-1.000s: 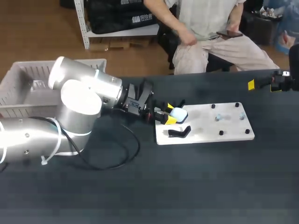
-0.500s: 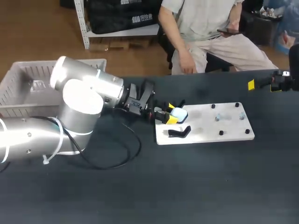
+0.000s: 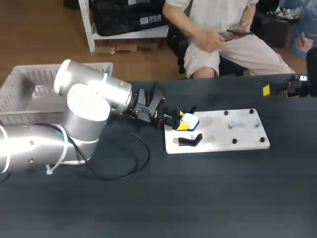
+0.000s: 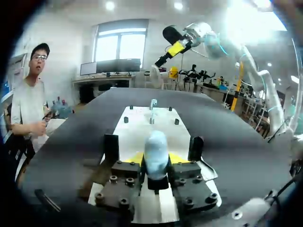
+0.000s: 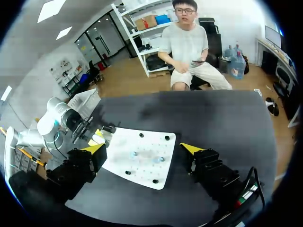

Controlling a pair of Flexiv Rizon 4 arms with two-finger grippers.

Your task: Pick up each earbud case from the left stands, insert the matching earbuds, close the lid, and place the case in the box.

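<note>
L gripper (image 3: 181, 123): clamped on the earbud case (image 3: 189, 120), a yellow tip touching it on each side.
Case: pale blue, rounded, looks closed. It sits between the L fingers, pointing ahead along them.
Board: white board (image 3: 218, 141) stretches ahead of the L gripper, and the case is over its near edge. Can't tell if the case is clear of its mount.
Stand: black stand (image 3: 190, 141) just beside the L gripper, empty.
Earbuds: earbuds (image 3: 231, 125) are well ahead of the L gripper, among black pegs (too small to tell them apart).
R gripper (image 5: 142, 149): fingers spread wide, nothing between them. It's well apart from the board, which lies ahead of and below it.
Box: box (image 3: 29, 94) is back behind the L wrist, beside the arm.
Step, my guess: case pick-up. Earbuds, lid and boxing are not done yet.
Risk 1: smooth round shell and narrow tips, so a fast swing could make the case twist or slip out.
Risk 2: a low lift could snag the case on the stand and drag the board.
Risk 3: a tight squeeze could hold the lid shut when it has to open.
</note>
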